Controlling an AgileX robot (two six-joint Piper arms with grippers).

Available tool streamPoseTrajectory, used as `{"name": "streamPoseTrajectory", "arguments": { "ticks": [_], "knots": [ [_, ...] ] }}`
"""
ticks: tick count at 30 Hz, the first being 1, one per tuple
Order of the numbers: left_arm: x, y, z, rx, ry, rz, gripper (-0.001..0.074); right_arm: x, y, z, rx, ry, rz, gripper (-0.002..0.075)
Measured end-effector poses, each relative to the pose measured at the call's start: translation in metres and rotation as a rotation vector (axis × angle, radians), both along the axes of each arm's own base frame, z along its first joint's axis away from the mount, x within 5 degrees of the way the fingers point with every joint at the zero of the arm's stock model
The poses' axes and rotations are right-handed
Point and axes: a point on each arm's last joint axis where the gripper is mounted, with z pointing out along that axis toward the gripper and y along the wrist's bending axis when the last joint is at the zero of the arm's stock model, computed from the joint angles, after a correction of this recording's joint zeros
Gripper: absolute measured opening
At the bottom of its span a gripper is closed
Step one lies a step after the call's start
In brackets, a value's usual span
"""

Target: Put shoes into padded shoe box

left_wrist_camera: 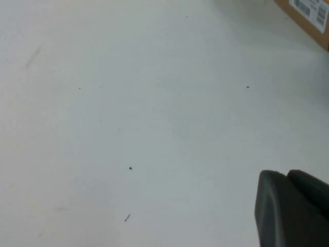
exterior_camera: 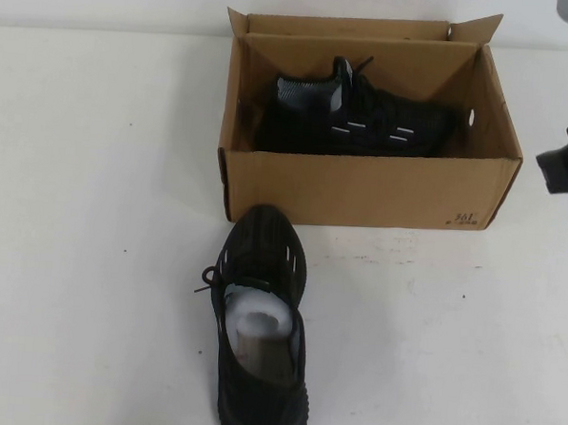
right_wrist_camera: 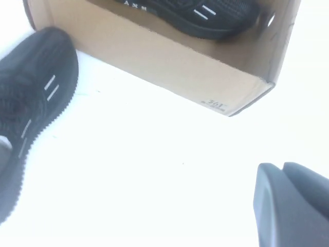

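The brown cardboard shoe box stands open at the back middle of the table. One black sneaker lies on its side inside it, white dashes showing. The other black sneaker stands upright on the table just in front of the box's left half, toe toward the box, white stuffing inside. My right gripper hovers right of the box, shut and empty. Its wrist view shows the gripper, the box, the boxed sneaker and the outer sneaker. My left gripper is shut and empty over bare table, outside the high view.
The white table spreads to the left and right of the box. In the left wrist view a box corner with a white barcode label shows at the edge. Small flaps stand up at the box's back corners.
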Motion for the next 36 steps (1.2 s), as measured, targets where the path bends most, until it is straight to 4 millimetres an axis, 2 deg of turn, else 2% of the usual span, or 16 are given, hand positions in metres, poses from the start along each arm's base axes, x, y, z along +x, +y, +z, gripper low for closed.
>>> {"name": "streamPoseTrajectory", "arguments": {
  "ticks": [3, 6, 12, 16, 17, 23, 30, 36],
  "knots": [
    [0.000, 0.000, 0.000, 0.000, 0.000, 0.000, -0.0004, 0.003, 0.001, -0.004, -0.049, -0.128, 0.094, -0.0006],
    [0.000, 0.000, 0.000, 0.000, 0.000, 0.000, -0.0004, 0.004, -0.008, -0.022, -0.063, -0.196, 0.140, -0.0006],
    [0.000, 0.000, 0.000, 0.000, 0.000, 0.000, -0.0004, 0.000, -0.059, -0.083, 0.115, -0.301, -0.036, -0.0006],
    [0.000, 0.000, 0.000, 0.000, 0.000, 0.000, -0.0004, -0.020, -0.086, -0.133, 0.170, -0.438, -0.102, -0.0006],
    [0.000, 0.000, 0.000, 0.000, 0.000, 0.000, -0.0004, -0.028, -0.092, -0.151, 0.172, -0.457, -0.122, -0.0006],
    [0.000, 0.000, 0.000, 0.000, 0.000, 0.000, -0.0004, -0.075, -0.114, -0.209, 0.177, -0.602, -0.250, -0.0006],
    [0.000, 0.000, 0.000, 0.000, 0.000, 0.000, -0.0004, -0.106, -0.120, -0.248, 0.241, -0.728, -0.369, -0.0006],
    [0.000, 0.000, 0.000, 0.000, 0.000, 0.000, -0.0004, -0.120, -0.120, -0.241, 0.283, -0.844, -0.383, -0.0006]
  ]
}}
